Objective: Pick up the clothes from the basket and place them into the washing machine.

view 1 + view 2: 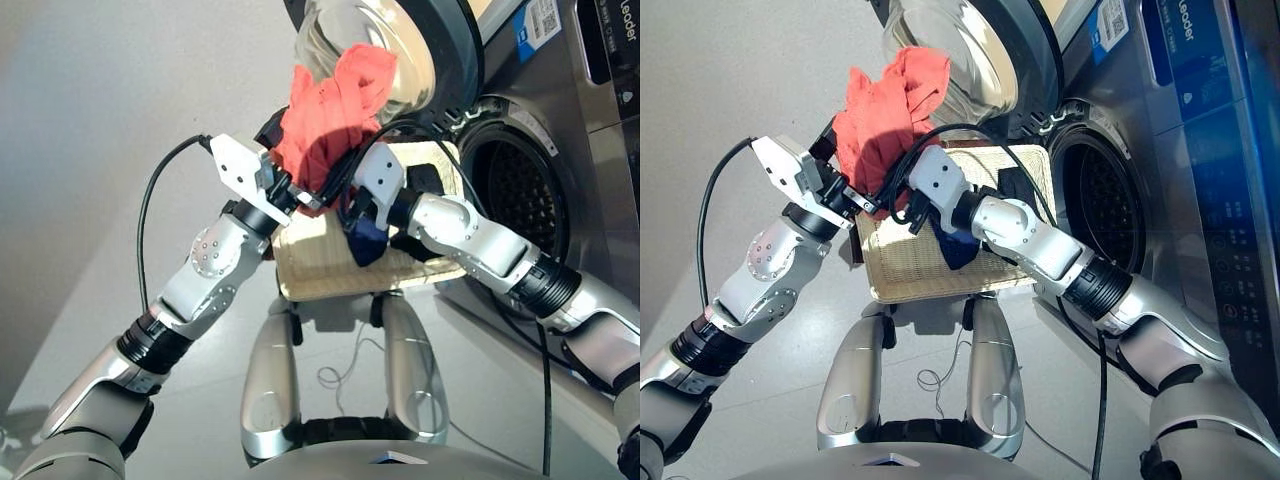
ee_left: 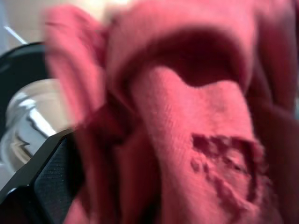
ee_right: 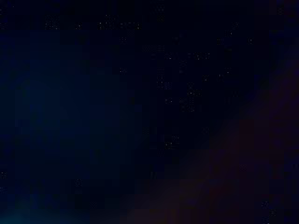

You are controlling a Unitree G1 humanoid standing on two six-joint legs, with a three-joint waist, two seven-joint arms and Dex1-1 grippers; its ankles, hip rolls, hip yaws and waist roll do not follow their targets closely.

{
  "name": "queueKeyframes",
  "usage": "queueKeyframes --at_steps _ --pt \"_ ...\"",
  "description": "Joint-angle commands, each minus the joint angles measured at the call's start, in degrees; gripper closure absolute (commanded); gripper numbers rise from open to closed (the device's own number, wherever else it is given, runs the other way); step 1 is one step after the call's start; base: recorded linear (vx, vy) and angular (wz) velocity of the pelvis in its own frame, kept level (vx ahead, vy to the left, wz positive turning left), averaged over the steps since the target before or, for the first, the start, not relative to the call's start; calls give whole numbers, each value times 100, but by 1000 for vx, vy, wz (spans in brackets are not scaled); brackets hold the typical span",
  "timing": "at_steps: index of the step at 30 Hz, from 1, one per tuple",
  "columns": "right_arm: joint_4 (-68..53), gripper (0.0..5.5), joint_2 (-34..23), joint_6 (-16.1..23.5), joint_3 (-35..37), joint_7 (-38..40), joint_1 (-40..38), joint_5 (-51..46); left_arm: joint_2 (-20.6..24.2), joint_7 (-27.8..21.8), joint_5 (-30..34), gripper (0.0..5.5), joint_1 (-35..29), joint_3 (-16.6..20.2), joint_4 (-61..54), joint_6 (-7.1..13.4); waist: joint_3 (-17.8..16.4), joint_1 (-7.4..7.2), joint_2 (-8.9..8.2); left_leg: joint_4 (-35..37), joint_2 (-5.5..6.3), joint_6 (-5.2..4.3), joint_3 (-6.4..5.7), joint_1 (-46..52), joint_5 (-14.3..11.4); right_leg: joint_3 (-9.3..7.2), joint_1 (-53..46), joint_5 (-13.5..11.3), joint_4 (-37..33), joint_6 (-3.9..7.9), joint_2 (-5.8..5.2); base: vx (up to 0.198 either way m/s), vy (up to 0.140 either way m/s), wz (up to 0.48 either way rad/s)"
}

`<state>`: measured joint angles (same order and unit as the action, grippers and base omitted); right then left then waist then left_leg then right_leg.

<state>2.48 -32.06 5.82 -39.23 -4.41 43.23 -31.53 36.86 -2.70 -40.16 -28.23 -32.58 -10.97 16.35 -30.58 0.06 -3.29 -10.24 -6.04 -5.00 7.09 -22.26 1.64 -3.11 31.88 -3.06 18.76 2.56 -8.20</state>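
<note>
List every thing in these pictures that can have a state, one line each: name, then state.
Washing machine door: swung open.
Drum: open, no clothes seen inside.
Coral-red garment: lifted, held by left gripper.
Navy garment: lying in the basket.
Black garment: lying in the basket.
Basket: off the floor, by the machine.

left arm: bent at the elbow, forearm raised, left gripper (image 1: 292, 192) clamped on cloth | right arm: reaching across toward the left, wrist turned down, right gripper (image 1: 362, 222) buried in cloth
</note>
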Motion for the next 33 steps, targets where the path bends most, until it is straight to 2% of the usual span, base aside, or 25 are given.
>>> queueKeyframes --at_steps 1,3,6,9,10,12,13,21,22,33 --pt "-566 550 428 1054 654 718 -94 727 -196 115 339 0 53 -15 -816 551 79 -93 249 -487 -256 -193 -180 -327 6 196 -228 0 -244 707 -402 0 0 0" --pt "-448 550 562 1301 861 1284 -368 1623 -241 279 583 0 105 8 -722 742 79 -97 304 -501 -242 -191 -191 -345 -1 193 -219 16 -221 711 -415 0 0 0" --pt "-68 550 721 1598 1116 2366 -824 2650 -272 813 1076 0 152 -53 -557 1043 79 -138 366 -514 -227 -183 -192 -362 -1 197 -217 29 -210 715 -418 0 0 0" --pt "402 550 986 1848 1152 2837 -970 2707 -310 967 1159 0 118 -186 -487 1150 79 -148 405 -534 -223 -172 -206 -373 -7 194 -215 34 -203 718 -427 0 0 0" --pt "837 550 1030 1804 1139 3008 -1013 2864 -313 1000 1153 0 58 -271 -410 1191 79 -148 445 -578 -219 -169 -222 -358 -50 198 -234 81 -160 721 -433 0 0 0" --pt "1014 550 1078 1921 1193 3166 -1034 2829 -315 1027 1185 0 21 -306 -410 1211 79 -150 465 -575 -209 -165 -221 -371 -25 205 -216 57 -164 719 -437 0 0 0" --pt "1534 550 1182 2030 1298 3361 -1024 2734 -349 1004 1130 0 -28 -358 -392 1248 79 -137 518 -592 -203 -164 -226 -365 -34 219 -225 73 -143 725 -444 0 0 0" --pt "2422 550 1298 2238 1917 3557 -1309 2129 -385 935 1141 0 38 -295 -384 1240 79 -130 617 -639 -178 -157 -222 -397 -62 231 -210 83 -132 730 -455 0 0 0" --pt "2701 550 1297 2297 2073 3805 -1371 2192 -398 964 1174 0 58 -258 -414 1260 79 -129 644 -662 -171 -156 -229 -420 -72 229 -201 93 -115 729 -463 0 0 0" --pt "3788 550 1250 2401 2964 4426 -1407 1713 -425 936 1143 0 16 -224 -501 1213 79 -113 731 -855 -122 -162 -281 -585 -165 216 -103 153 27 732 -492 0 0 0"
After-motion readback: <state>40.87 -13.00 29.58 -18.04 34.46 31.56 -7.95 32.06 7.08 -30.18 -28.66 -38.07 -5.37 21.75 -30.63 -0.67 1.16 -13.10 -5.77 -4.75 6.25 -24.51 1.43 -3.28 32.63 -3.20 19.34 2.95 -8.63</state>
